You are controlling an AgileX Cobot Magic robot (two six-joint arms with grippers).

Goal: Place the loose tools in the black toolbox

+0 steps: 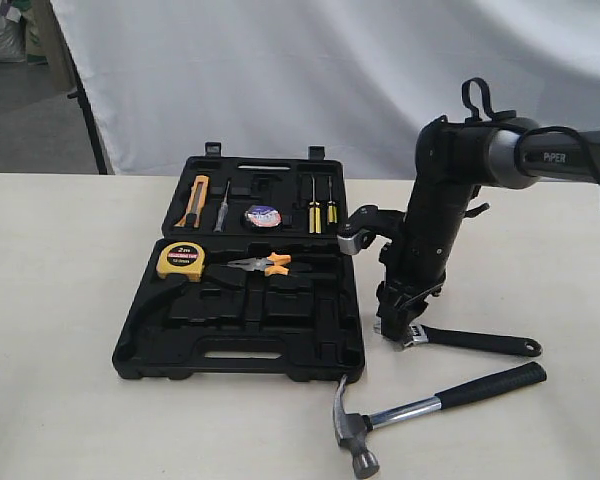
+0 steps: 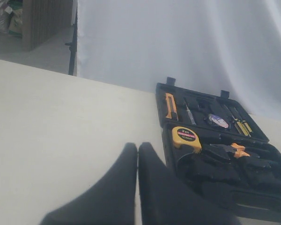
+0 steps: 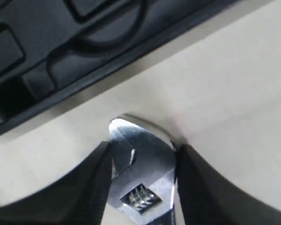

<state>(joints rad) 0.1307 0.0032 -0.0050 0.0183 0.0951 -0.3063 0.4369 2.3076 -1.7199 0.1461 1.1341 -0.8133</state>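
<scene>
The black toolbox [image 1: 280, 335] lies open left of the table's middle, several of its recesses bare; it also shows in the left wrist view [image 2: 234, 176] and the right wrist view [image 3: 61, 56]. An adjustable wrench [image 1: 475, 342] with a black handle lies to its right. My right gripper [image 1: 395, 325] points straight down, its fingers pressed on both sides of the wrench's chrome head [image 3: 143, 164], which rests on the table. A hammer [image 1: 430, 405] with a black grip lies nearer the front edge. My left gripper [image 2: 137, 146] is shut and empty, over the table left of the toolbox.
Seated in the toolbox are a yellow tape measure [image 1: 181, 261], orange-handled pliers [image 1: 265, 264], a utility knife [image 1: 193, 200], a tape roll [image 1: 262, 214] and screwdrivers [image 1: 320, 205]. A white cloth hangs behind the table.
</scene>
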